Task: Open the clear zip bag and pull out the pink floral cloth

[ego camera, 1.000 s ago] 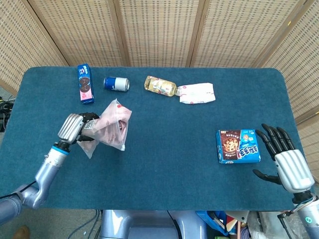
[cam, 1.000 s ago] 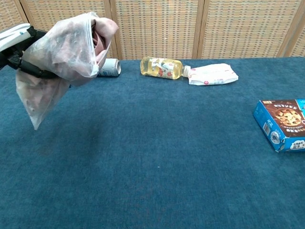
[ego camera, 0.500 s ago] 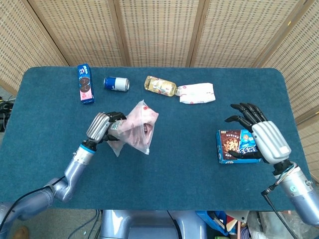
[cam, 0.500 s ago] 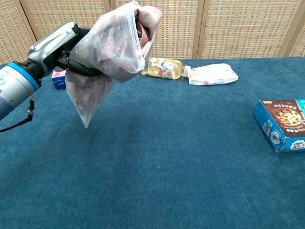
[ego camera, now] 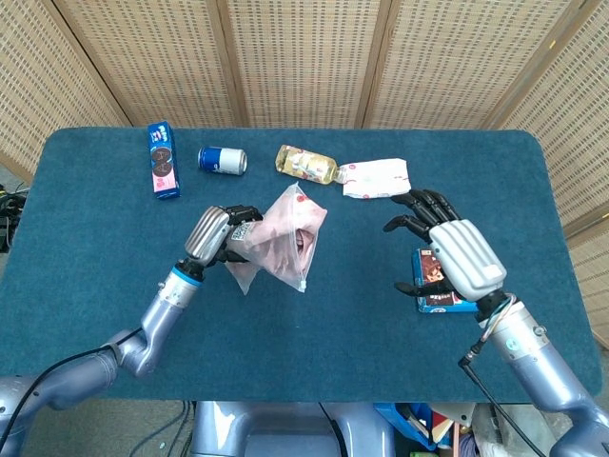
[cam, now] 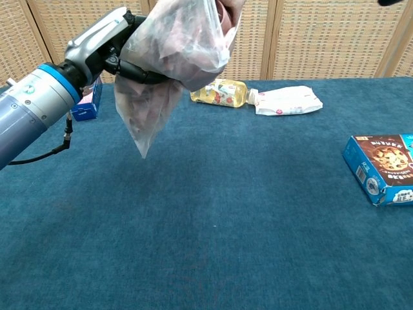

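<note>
The clear zip bag [ego camera: 282,238] is held off the desk [ego camera: 362,314] by the left robot hand [ego camera: 217,235], whose fingers are clamped on the bag's side; in the chest view the bag [cam: 174,58] hangs well above the blue surface with one corner pointing down. The pink floral cloth [ego camera: 297,227] is seen bunched inside, near the bag's mouth, which is turned toward the robot's right and slightly upward. The right robot hand [ego camera: 447,249] is raised with its fingers spread apart and nothing in them, above a blue cookie box [ego camera: 433,284]. The relation that matters is this: the bag lies to the left of the right robot hand, well apart from it, with bare desk between, and the bag's long axis runs from the left robot hand toward the right one, mouth end foremost. The free right robot hand is thus judged to be the one for the zip edge or the cloth, and a reach across toward the left would be needed first. The zip is already parted. At the far edge a bottle [ego camera: 306,163], a can [ego camera: 223,160] and a white packet [ego camera: 377,178] are laid.
</note>
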Controlling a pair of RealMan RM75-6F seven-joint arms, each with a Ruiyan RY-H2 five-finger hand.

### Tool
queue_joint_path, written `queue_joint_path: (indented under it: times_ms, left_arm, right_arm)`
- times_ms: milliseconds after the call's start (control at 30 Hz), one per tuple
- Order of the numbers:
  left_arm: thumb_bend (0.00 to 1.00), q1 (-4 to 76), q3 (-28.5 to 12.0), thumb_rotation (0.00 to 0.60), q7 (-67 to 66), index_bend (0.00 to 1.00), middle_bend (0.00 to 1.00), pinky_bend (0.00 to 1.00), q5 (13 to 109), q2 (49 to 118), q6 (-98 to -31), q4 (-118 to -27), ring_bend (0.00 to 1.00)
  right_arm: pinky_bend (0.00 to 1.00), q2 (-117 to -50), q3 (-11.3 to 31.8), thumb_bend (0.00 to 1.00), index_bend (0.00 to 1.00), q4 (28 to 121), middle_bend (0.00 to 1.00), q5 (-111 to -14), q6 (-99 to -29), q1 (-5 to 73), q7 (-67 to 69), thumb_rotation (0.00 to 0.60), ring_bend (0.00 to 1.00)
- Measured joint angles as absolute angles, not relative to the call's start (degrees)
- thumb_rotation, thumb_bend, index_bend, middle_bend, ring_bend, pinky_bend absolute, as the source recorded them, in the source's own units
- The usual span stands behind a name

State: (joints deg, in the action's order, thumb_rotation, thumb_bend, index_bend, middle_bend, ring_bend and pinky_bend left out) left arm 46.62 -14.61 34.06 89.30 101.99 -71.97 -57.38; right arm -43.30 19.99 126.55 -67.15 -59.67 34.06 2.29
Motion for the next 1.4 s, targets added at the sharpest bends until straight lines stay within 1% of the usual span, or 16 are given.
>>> queue_joint_path:
  times_ms: [367, 633, 900, 1400]
  left_arm:
    - [0.39, 48.63, -14.88, 0.6, 29.51, 0.71, 0.56, 0.67, 88.73, 102.43, -71.48, -61.0, 0.55]
    - [0.39, 50.15, -15.74, 0.6, 27.41, 0.71, 0.56, 0.67, 87.51, 103.28, -70.85, -63.05, 0.55]
    - [0.39, 51.28, -16.34, 0.6, 26.65, 0.71, 0.56, 0.67, 86.37, 104.08, -69.79, -62.77, 0.55]
    - [0.39, 52.04, -16.73, 0.6, 27.26, 0.71, 0.57, 0.67, 86.14, 103.37, -70.34, -62.38, 0.55]
  right_arm:
    - [0.0, -46.94, 21.65, 0.0, 0.32, 128.6, 0.14, -52.58, -58.68, 42.04, -8.71, 0.6, 0.0]
    - [0.0, -52.4, 22.0, 0.0, 0.33, 127.69, 0.15, -43.31, -59.85, 48.13, -13.96, 0.6, 0.0]
    - [0.0, -55.35, 22.08, 0.0, 0.33, 126.59, 0.15, -42.34, -60.65, 49.62, -13.52, 0.6, 0.0]
    - [0.0, -54.99, 22.87, 0.0, 0.33, 127.09, 0.14, -42.25, -58.75, 51.07, -11.56, 0.6, 0.0]
